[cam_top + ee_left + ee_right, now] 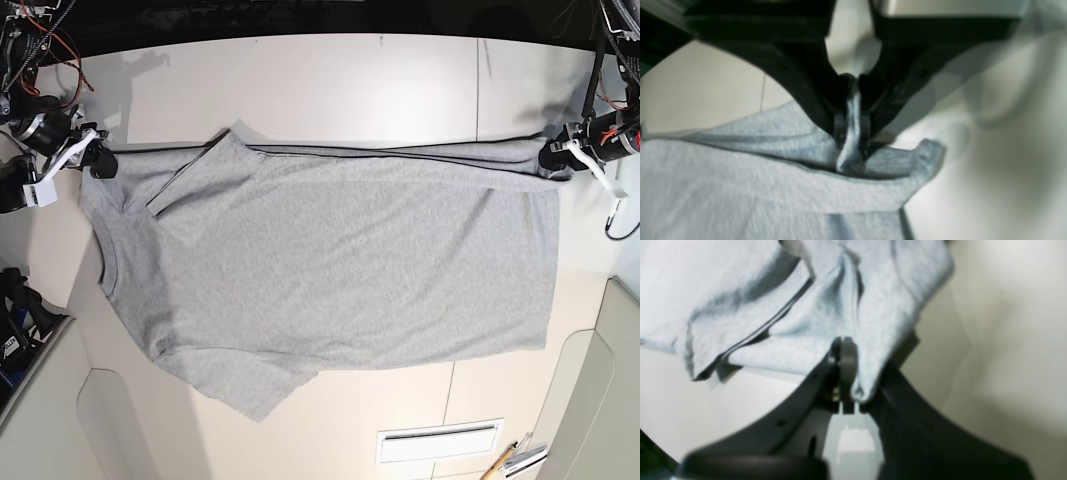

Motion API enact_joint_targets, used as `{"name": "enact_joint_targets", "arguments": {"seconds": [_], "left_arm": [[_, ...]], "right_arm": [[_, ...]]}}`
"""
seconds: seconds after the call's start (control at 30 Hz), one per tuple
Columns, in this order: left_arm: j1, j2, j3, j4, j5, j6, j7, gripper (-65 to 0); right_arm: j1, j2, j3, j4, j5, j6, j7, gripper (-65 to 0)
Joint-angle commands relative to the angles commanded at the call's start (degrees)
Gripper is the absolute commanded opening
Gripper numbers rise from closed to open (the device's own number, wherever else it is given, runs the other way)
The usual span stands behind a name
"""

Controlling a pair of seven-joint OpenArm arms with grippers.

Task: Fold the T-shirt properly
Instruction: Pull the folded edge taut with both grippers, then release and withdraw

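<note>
The light grey T-shirt [340,260] lies plain side up across the white table, collar at the left and hem at the right. Its far edge is folded over toward the middle. My left gripper [557,157] is shut on the far hem corner at the right. In the left wrist view the black fingers [852,133] pinch a bunched fold of the shirt [723,186]. My right gripper [97,160] is shut on the far shoulder edge at the left. In the right wrist view its fingers [848,373] clamp a fold of the shirt [740,290].
The white table [330,80] extends behind the shirt. Loose cables [40,40] hang at the far left corner. A white slotted panel [437,440] and small tools [515,458] lie near the front edge. A sleeve [250,385] points toward the front.
</note>
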Motion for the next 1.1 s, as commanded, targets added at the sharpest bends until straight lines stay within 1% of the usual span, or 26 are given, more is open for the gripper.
{"name": "enact_joint_targets", "arguments": {"seconds": [0.07, 0.1, 0.13, 0.23, 0.47, 0.6, 0.67, 0.83, 1.07, 1.1], "left_arm": [[2.8, -0.7, -0.3, 3.1, -0.4, 0.0, 0.0, -65.0], [4.0, -0.8, -0.7, 4.2, -0.3, 0.0, 0.0, -65.0], [4.7, -0.8, -1.2, 5.2, -0.3, 0.0, 0.0, -65.0], [7.0, -0.8, -3.3, 6.5, -0.4, 0.0, 0.0, -65.0], [13.6, -0.8, -4.4, 12.2, -0.3, 0.0, 0.6, -65.0], [15.7, -0.8, -6.5, 13.5, -0.4, 0.0, 0.7, -65.0], [15.9, -0.8, -8.0, 13.5, -0.4, 0.0, 1.0, -65.0], [17.7, -0.8, -8.9, 13.5, -5.1, 0.0, 3.0, -65.0], [17.7, -0.2, -8.9, 13.5, -5.2, 0.0, 2.9, -64.9], [17.7, -0.2, -8.9, 13.5, -5.3, 0.0, 3.5, -61.1]], "right_arm": [[-0.9, 0.0, 1.6, 0.3, 3.5, 0.00, -2.4, -65.0], [-1.4, 0.0, 2.3, 0.6, 4.7, 0.50, -3.1, -65.0], [-2.1, 0.0, 2.8, 0.9, 5.3, 0.90, -3.8, -65.0], [-5.2, 0.0, 3.6, 2.8, 6.2, 0.85, -4.2, -65.0], [-14.1, 0.0, 3.7, 10.2, 6.1, 0.85, -4.3, -65.0], [-17.4, 0.0, 4.0, 12.0, 6.1, 0.83, -4.5, -65.0], [-18.3, 0.0, 4.3, 12.0, 6.1, 0.83, -5.1, -65.0], [-19.7, 0.0, 5.4, 12.0, 6.2, 0.81, -6.2, -65.0], [-20.0, 0.0, 5.7, 12.0, 6.1, 0.55, -6.2, -65.0], [-20.0, 0.0, 5.7, 12.0, 6.1, 0.57, -6.2, -59.7]]}}
